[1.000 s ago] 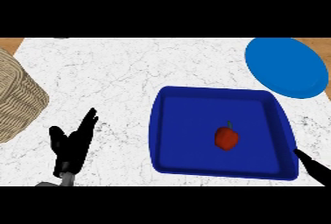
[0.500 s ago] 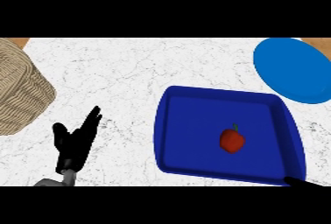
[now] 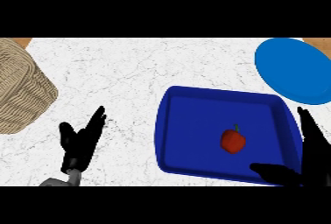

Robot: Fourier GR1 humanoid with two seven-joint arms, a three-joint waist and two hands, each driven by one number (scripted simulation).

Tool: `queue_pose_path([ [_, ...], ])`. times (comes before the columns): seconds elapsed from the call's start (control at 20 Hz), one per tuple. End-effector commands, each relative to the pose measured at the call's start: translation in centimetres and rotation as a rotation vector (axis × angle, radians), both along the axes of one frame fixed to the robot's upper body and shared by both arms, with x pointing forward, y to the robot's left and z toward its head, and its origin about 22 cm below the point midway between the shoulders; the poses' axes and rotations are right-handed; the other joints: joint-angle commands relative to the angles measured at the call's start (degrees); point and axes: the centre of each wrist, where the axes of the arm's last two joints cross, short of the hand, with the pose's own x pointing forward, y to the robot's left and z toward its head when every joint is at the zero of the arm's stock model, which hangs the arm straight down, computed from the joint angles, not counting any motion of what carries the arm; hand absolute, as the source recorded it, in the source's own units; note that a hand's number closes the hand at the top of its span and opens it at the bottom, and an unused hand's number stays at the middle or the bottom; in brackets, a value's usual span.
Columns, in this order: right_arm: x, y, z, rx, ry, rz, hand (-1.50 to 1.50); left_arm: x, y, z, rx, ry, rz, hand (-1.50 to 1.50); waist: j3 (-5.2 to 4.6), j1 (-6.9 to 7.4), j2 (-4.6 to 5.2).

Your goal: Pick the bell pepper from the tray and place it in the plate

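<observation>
A small red bell pepper [image 3: 233, 140] with a dark stem lies in the right half of a dark blue tray [image 3: 194, 127] on the marble counter. A lighter blue plate [image 3: 291, 70] rests at the far right, beyond the tray. My right hand [image 3: 311, 153] rises at the lower right corner over the tray's right rim, open, with the thumb [image 3: 275, 172] stretched left along the tray's near edge, a short way from the pepper. My left hand [image 3: 81, 142] stands open at the lower left, fingers up, left of the tray.
A woven wicker basket [image 3: 19, 92] sits at the left edge of the counter. White marble counter [image 3: 129, 70] stretches between the basket and the tray.
My right hand has risen into view at the lower right, now reaching over the tray's right corner. The view has shifted slightly. The pepper and my left hand have stayed put.
</observation>
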Motion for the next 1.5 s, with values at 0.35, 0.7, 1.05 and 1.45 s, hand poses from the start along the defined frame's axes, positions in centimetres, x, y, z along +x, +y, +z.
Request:
queue_pose_path([
  [0.35,3.3,6.7,-1.4,0.087,0.179,-0.044,-1.5,1.5,1.1,0.5,-0.006,0.015,0.008,0.0,-0.03,-0.98,0.0],
  [0.7,4.0,7.0,-4.1,0.028,0.211,-0.055,-1.5,-0.2,1.1,-0.5,-0.014,0.022,0.013,0.0,0.0,-1.1,-0.1],
  [1.05,4.6,5.8,-6.2,-0.04,0.281,-0.131,-1.5,-0.5,1.0,-0.6,-0.011,0.026,0.024,0.0,-0.01,-1.29,-0.09],
  [1.45,4.6,6.5,-9.4,-0.002,0.306,-0.102,-1.5,0.4,1.8,-1.0,-0.019,0.034,0.015,0.0,0.01,-1.28,-0.04],
])
